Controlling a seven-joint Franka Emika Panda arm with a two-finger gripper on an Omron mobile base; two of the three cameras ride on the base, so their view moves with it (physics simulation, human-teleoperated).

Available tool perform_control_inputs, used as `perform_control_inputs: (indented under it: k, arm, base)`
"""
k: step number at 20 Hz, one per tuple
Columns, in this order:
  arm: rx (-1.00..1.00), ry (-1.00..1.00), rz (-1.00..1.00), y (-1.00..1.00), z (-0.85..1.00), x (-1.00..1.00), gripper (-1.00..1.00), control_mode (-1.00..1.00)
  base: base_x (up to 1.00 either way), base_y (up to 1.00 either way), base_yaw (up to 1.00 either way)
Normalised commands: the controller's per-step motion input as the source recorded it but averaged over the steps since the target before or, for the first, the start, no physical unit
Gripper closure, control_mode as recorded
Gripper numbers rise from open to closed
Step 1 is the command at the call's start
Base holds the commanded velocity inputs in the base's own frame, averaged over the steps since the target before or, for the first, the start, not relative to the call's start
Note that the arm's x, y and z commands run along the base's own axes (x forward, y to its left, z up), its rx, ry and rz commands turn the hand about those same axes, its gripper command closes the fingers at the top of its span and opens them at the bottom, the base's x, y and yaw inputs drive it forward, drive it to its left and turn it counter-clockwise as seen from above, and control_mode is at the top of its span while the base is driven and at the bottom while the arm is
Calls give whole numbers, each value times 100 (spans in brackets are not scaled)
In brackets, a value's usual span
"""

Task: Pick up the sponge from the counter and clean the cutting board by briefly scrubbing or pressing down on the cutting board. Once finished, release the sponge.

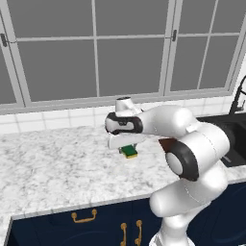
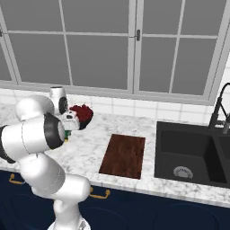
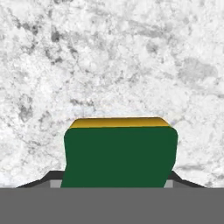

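Small rectangular sponge with dark green top over yellow base sits under the two-finger gripper at centre of the left base view, and in the hand view it sits in the lower middle, green face toward the camera, yellow strip along its upper edge. Dark fingertips show at both lower corners of the sponge, jaws narrowed and clamped on its two sides. Cannot tell from the pictures if the sponge is lifted or resting on the stone.

White-and-grey veined marble counter spans the left and centre of the left base view, above navy cabinets with gold handles.

Flat dark reddish-brown wooden cutting board lies in the centre of the right base view, flat on the counter, well apart from the gripper, which is at left of that frame. Black sink basin is to the right of the board with a black faucet behind it. A dark red bowl-like object shows beside the hand, upper left of the right base view, partly hidden by the arm
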Motion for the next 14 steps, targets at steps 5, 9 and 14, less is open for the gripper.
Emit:
perform_control_inputs:
  k: [5, 9, 14]
  arm:
    - [0, -10, 0, -82, 54, 4, 100, -100]
    - [0, 0, 0, -99, 46, 33, 100, -100]
    - [6, 7, 0, -100, 10, 50, 100, -100]
  base:
    - [0, 0, 0]
    - [0, 0, 0]
    - [0, 0, 0]
